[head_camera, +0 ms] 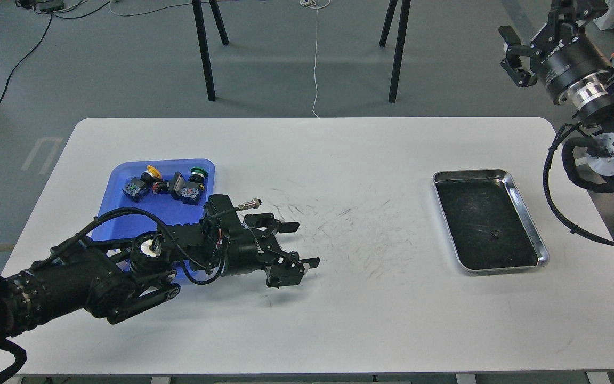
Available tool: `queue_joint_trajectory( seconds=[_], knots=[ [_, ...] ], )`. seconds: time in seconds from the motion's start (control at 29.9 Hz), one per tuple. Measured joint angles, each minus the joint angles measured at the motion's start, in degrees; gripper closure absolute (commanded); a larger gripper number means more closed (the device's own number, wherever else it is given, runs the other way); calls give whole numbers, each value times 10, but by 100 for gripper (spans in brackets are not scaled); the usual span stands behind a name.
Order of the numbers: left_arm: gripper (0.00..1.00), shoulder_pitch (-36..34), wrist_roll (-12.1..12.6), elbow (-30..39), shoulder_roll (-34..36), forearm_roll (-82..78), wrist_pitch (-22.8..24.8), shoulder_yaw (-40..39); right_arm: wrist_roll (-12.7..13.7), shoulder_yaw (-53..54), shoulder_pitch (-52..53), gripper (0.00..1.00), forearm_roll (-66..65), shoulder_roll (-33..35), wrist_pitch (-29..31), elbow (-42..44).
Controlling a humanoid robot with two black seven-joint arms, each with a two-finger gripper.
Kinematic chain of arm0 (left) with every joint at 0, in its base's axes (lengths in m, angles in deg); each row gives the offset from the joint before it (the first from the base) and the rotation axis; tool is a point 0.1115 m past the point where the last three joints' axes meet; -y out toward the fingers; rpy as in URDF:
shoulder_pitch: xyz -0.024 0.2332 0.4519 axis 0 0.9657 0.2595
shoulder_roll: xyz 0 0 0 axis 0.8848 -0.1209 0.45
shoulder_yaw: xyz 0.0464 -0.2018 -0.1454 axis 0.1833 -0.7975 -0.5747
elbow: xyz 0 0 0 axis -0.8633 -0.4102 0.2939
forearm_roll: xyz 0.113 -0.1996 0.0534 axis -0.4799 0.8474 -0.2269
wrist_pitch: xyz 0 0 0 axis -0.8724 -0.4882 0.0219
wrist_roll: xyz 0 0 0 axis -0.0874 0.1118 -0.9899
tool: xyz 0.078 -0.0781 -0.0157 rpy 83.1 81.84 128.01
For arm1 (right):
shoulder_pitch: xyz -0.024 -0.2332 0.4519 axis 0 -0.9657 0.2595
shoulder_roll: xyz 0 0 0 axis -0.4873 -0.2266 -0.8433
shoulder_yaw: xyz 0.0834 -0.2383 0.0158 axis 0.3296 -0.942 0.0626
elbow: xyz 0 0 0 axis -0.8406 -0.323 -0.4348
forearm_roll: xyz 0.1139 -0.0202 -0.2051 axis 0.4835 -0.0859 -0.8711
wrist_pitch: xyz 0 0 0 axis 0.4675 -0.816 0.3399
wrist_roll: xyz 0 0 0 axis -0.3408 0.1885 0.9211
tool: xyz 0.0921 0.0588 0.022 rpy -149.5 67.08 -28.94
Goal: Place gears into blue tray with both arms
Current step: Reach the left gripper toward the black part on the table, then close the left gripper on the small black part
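One small black gear (292, 256) lies on the white table, right against the lower finger of my left gripper (304, 244). That gripper is low over the table, open, its fingers spread to either side of the gear. A second gear (495, 233) lies inside the silver tray (525, 213) at the right. The blue tray (120, 213) sits at the left, partly covered by my left arm. My right gripper (515, 57) is raised high at the top right, off the table, open and holding nothing.
Two push-button switches, a yellow-capped one (142, 182) and a green-capped one (191, 186), lie at the far end of the blue tray. Black stand legs (204, 53) rise beyond the table's far edge. Scuff marks cover the table's middle (360, 224).
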Motion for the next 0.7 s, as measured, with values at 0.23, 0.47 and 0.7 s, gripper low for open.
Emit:
queue_joint_trajectory(
  seconds=[0.23, 0.47, 0.7],
  knots=[
    [27, -11, 0, -34, -13, -39, 0, 35, 0, 0, 0, 2, 0, 0, 0, 0],
    [39, -14, 0, -62, -23, -67, -1, 48, 0, -1, -1, 2, 0, 0, -1, -1],
    [54, -18, 0, -75, -23, -72, -2, 60, 0, -1, -2, 2, 0, -3, -1, 0]
  ],
)
